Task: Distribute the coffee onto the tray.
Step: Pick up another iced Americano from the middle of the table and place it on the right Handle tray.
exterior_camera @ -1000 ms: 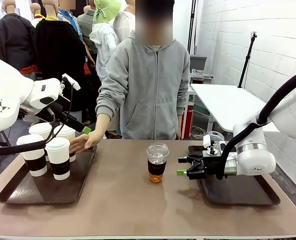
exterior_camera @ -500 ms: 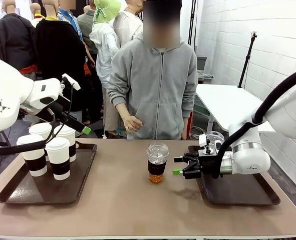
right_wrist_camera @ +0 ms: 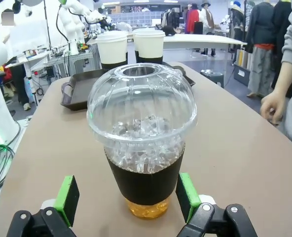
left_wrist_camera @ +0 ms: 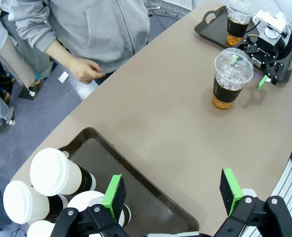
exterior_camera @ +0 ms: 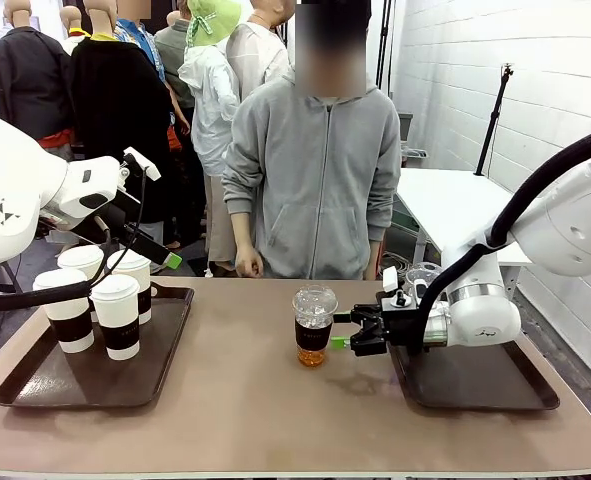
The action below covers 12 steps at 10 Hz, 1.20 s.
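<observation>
A clear dome-lidded cup of coffee (exterior_camera: 314,326) stands mid-table, on neither tray. My right gripper (exterior_camera: 341,331) is open just right of it; in the right wrist view its green pads (right_wrist_camera: 66,193) flank the cup (right_wrist_camera: 142,143) low down without touching. Another clear cup (left_wrist_camera: 238,19) stands on the right tray (exterior_camera: 475,385), mostly hidden behind my right arm in the front view. Several sleeved white paper cups (exterior_camera: 117,315) stand on the left tray (exterior_camera: 35,385). My left gripper (exterior_camera: 165,255) hangs open above that tray, its pads (left_wrist_camera: 115,193) wide apart.
A person in a grey hoodie stands at the far edge, one hand (exterior_camera: 247,265) hanging by the table rim. Bare tabletop (exterior_camera: 235,400) lies between the two trays. A white table (exterior_camera: 455,205) stands at the back right.
My right gripper has slid left until its fingers reach the middle clear cup. The person's hand has drawn back from the left tray and the person has straightened up. My left arm is still.
</observation>
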Motion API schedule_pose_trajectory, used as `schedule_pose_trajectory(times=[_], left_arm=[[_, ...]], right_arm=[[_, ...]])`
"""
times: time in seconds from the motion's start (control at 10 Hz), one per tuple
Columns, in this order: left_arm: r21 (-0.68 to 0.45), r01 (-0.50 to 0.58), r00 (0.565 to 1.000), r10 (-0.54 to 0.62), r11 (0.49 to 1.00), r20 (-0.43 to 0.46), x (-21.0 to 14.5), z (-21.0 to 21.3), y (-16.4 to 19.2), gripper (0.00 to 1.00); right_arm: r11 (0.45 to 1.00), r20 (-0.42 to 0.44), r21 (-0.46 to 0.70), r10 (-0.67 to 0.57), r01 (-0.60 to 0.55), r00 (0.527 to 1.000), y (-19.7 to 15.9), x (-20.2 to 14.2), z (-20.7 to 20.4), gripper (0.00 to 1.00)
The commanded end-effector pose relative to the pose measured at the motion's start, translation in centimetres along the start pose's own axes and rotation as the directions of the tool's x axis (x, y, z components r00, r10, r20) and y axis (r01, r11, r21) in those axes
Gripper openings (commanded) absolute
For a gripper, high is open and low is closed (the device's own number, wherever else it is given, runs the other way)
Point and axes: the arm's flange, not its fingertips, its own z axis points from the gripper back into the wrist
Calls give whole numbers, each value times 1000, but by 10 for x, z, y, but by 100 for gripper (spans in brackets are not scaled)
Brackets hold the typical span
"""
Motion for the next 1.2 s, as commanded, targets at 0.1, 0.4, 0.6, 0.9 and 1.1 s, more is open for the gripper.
schedule_pose_trajectory(times=[0.1,0.4,0.6,0.9,1.1], left_arm=[[-6,-3,1000,3,1000,3,-1,0,2,100],[-6,-3,1000,3,1000,3,-1,0,2,100],[-6,-3,1000,3,1000,3,-1,0,2,100],[-6,-3,1000,3,1000,3,-1,0,2,100],[-6,-3,1000,3,1000,3,-1,0,2,100]], right_arm=[[1000,6,-8,-2,2,1000,-8,-2,-15,100],[1000,15,-1,16,-16,1000,-12,-3,-21,100],[1000,17,15,16,-16,1000,-15,-3,-28,100],[999,9,44,13,-13,1000,-22,-4,-40,100],[998,13,68,6,-7,1000,-26,-4,-49,100]])
